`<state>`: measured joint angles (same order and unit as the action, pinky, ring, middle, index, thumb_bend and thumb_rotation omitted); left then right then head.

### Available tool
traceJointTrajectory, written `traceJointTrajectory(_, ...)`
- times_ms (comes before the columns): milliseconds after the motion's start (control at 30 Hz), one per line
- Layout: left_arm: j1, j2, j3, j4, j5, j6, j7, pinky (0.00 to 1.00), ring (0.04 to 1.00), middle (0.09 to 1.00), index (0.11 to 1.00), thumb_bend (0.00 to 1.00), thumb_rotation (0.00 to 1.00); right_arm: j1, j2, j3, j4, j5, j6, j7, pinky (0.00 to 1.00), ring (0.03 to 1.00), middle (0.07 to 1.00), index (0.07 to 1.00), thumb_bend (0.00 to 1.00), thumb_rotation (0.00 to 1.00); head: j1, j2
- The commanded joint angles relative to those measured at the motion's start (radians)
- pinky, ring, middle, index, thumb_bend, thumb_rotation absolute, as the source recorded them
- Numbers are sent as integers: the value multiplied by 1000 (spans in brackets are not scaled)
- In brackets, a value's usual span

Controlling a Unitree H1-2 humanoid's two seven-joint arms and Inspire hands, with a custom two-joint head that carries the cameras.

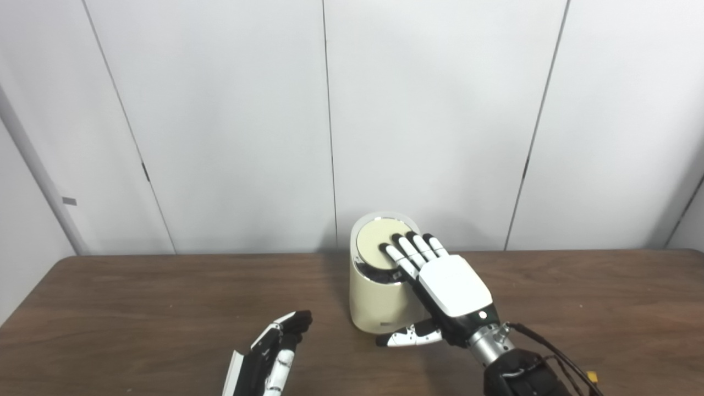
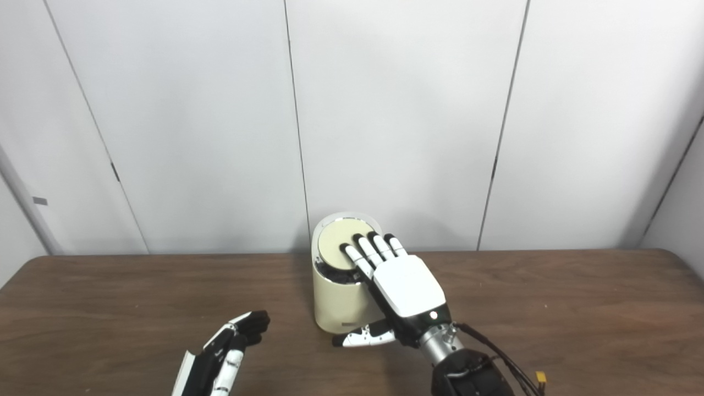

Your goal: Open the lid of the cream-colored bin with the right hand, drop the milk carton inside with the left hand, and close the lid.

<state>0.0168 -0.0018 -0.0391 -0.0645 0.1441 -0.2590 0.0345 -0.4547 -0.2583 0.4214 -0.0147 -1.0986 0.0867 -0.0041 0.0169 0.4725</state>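
A cream-colored bin (image 1: 374,300) stands on the brown table (image 1: 137,308) near the back wall. Its round lid (image 1: 377,237) is tilted, with a dark glossy band showing along its front edge. My right hand (image 1: 440,280) lies flat over the bin with its fingers (image 1: 410,247) stretched out on the lid and its thumb pointing left in front of the bin; it holds nothing. My left hand (image 1: 275,349) hovers low at the front left, fingers apart and empty. No milk carton shows in either view.
A white panelled wall (image 1: 330,121) rises directly behind the table. Dark cables (image 1: 555,357) run along my right forearm.
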Motion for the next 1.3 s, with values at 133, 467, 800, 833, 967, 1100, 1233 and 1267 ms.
traceJointTrajectory(133,-25,-1,-1,-7,-2,-32,5,799,802,786,794,425,855,-44,30,-63,-83,27,8,-27,1000,1000,1000,1000,722,705,0,-1)
traceJointTrajectory(467,-32,11,8,15,-16,-59,4,787,804,797,799,410,860,35,97,-234,-266,272,-60,-100,947,1000,997,951,568,714,-4,-7)
traceJointTrajectory(800,-22,15,19,-14,-2,-35,12,736,780,780,778,256,657,289,132,-352,-264,565,-297,-257,615,758,783,750,277,560,-4,-1)
traceJointTrajectory(833,-20,14,22,-20,-2,-33,14,727,775,775,772,244,620,318,140,-360,-255,605,-317,-262,599,745,777,746,263,554,-5,1)
traceJointTrajectory(967,-8,12,36,-45,-5,-18,20,703,755,755,754,222,508,399,158,-372,-235,680,-354,-255,573,710,752,733,213,501,-10,8)
traceJointTrajectory(1100,6,11,48,-73,-1,-1,26,691,739,744,744,206,396,469,169,-375,-204,761,-391,-239,608,721,755,735,238,410,-16,15)
traceJointTrajectory(1233,24,9,65,-99,-4,-4,36,669,724,734,733,203,321,518,178,-372,-191,860,-414,-208,622,729,763,730,268,386,-19,32)
traceJointTrajectory(1267,31,6,70,-107,-15,-2,37,662,720,731,728,205,308,529,180,-373,-190,868,-411,-203,622,730,765,728,265,384,-19,35)
